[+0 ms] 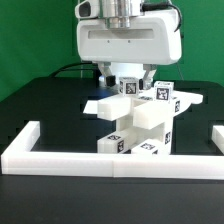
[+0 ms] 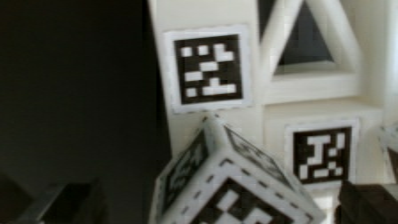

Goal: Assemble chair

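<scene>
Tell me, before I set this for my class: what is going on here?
A robot arm is building a chair from chunky white tagged blocks. The pieces stand partly stacked on the black table, inside a low white border wall. The gripper sits just above the stack, jaws open, holding nothing.

The chair [image 1: 135, 120], a blocky white tagged stack, stands upright against the border wall.

Arm descends vertically from above, wrist housing broad and white, tool [image 1: 133, 82] pointing straight down. Its two dark fingers [image 1: 108, 73] stand spread wide apart, gripping nothing; fingertips partly hidden
</scene>
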Robot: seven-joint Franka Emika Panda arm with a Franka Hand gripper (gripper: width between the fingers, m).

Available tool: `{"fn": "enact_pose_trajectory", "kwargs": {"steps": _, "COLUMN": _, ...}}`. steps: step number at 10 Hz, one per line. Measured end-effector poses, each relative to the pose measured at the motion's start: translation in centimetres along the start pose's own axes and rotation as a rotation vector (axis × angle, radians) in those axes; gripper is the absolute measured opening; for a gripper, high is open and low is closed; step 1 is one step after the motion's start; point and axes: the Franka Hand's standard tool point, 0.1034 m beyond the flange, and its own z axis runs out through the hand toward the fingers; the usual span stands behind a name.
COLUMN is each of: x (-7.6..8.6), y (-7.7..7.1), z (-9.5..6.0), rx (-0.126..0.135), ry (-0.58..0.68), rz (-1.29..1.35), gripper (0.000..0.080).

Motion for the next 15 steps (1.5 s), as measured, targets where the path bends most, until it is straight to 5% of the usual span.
{"fn": "enact_pose_trajectory", "kwargs": {"steps": 10, "x": 0.09, "y": 0.34, "z": 0.02, "rx": -0.018, "ry": -0.004, "rz": -0.717, "gripper": 0.0649}}
{"fn": "enact_pose_trajectory", "kwargs": {"steps": 13, "x": 0.09, "y": 0.33, "z": 0.02, "rx": -0.018, "ry": -0.004, "rz": -0.713, "gripper": 0.0279}}
{"fn": "enact_pose_trajectory", "kwargs": {"steps": 15, "x": 0.08, "y": 0.32, "z": 0.03, "rx": -0.017, "ry": -0.003, "rz": -0.668, "gripper": 0.0284}}
